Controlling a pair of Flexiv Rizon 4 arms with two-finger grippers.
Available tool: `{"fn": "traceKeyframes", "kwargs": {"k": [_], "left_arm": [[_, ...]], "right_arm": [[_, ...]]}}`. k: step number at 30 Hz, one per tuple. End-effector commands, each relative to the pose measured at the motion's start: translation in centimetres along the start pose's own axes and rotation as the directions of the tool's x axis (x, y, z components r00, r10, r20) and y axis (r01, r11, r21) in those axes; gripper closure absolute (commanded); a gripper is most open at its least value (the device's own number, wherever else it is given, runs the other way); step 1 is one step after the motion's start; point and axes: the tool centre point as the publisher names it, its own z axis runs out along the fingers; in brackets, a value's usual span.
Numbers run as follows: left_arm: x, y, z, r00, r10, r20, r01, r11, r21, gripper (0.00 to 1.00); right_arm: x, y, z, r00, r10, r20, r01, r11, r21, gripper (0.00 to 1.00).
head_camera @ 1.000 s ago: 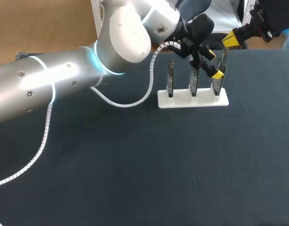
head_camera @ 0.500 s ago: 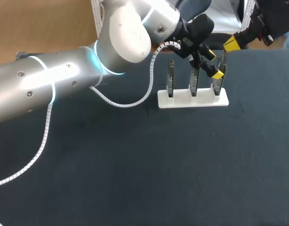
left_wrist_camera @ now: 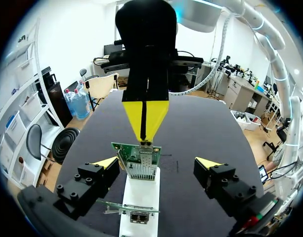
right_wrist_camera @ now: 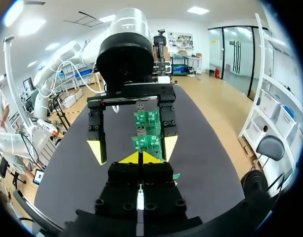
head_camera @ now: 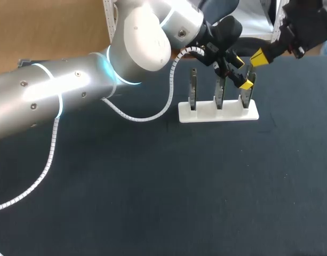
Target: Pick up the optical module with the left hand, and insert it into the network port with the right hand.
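Note:
A white holder [head_camera: 206,114] carries three upright green network boards. My left gripper [head_camera: 241,72] stands open astride the rightmost board [head_camera: 248,92], one finger on each side and neither touching it. In the left wrist view that board's metal port cage [left_wrist_camera: 141,169] sits between my open left gripper's [left_wrist_camera: 157,163] fingers. My right gripper [head_camera: 259,55] is shut, its yellow tips pointing down just above the top edge of that board [left_wrist_camera: 122,150]. In the right wrist view the shut right gripper [right_wrist_camera: 140,158] faces the open left gripper [right_wrist_camera: 133,149]. I see no loose optical module.
A second board [left_wrist_camera: 131,210] stands nearer on the holder [left_wrist_camera: 141,195]; two further boards [right_wrist_camera: 147,118] line up beyond in the right wrist view. My left arm [head_camera: 72,85] and its white cable [head_camera: 147,116] span the table's back left. Dark cloth [head_camera: 179,197] covers the table.
My right gripper has come down and slightly left toward the rightmost board. The left arm and its open gripper have stayed still.

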Motion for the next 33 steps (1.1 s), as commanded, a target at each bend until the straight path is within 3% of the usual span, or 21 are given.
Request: {"fn": "traceKeyframes", "kwargs": {"k": [1,33], "left_arm": [[-0.1,0.1,0.1,1.0,-0.001,-0.004,0.001,1.0,0.002,0.0],[-0.1,0.1,0.1,1.0,-0.001,-0.004,0.001,1.0,0.002,0.0]], "right_arm": [[0.4,-0.3,0.3,1.0,0.006,-0.012,-0.007,1.0,-0.011,1.0],[1.2,-0.4,0.7,0.999,0.032,-0.001,-0.032,0.999,-0.026,1.0]]}}
